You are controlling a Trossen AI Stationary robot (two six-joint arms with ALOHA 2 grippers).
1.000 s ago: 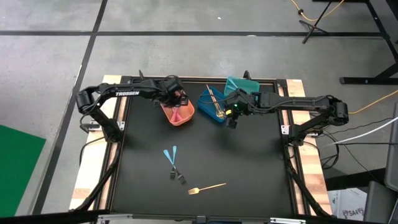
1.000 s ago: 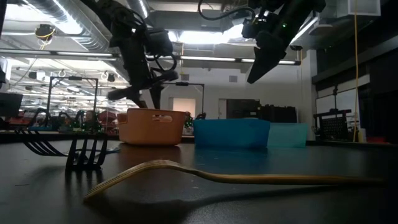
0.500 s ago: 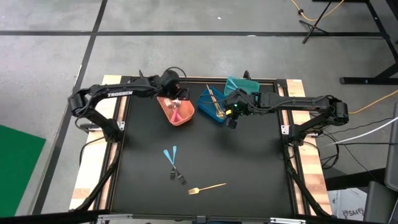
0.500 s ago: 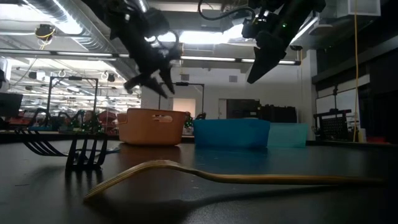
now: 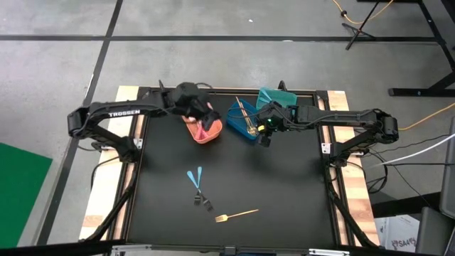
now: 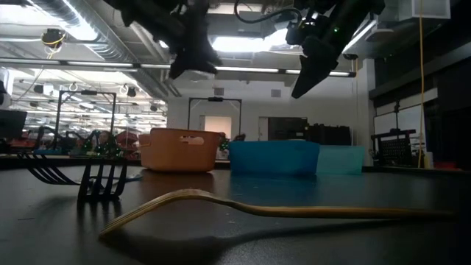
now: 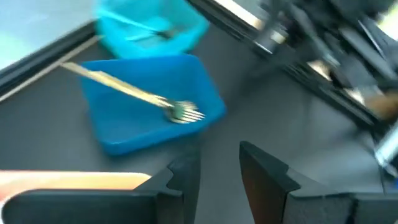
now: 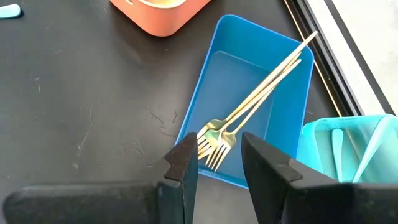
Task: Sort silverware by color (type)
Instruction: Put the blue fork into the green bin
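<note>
On the black worktop (image 5: 284, 185), the left gripper (image 5: 208, 122) hangs above the orange bin (image 5: 205, 128), which sits toward 12 o'clock from the worktop's centre; its jaws stand spread with a clear gap and nothing between them. Pink silverware (image 5: 202, 133) lies in that bin, partly hidden by the arm. The right gripper (image 5: 264, 139) hovers just off the blue bin (image 5: 242, 122), on that bin's 4 o'clock side, its jaws likewise apart and empty. In the blue bin, next to the orange one on its 3 o'clock side, lie three gold forks (image 8: 249, 106) in an overlapping bunch, tines toward the near end of the bin and handles resting over its far rim. The teal bin (image 5: 277, 97) stands at about 1 o'clock of the blue one, touching or nearly so, with light-blue-handled pieces (image 8: 339, 149) inside. Out on the open worktop, around 7 o'clock from its centre, two light-blue-handled utensils (image 5: 195, 178) lie crossed, their dark heads pointing toward 6 o'clock; how they are shaped is too small to tell from above, though the low view shows dark fork tines (image 6: 99, 180) there. Just beyond them, toward 5 o'clock, a single gold fork (image 5: 237, 214) lies flat and alone, well apart from both arms, its tines toward 9 o'clock.
</note>
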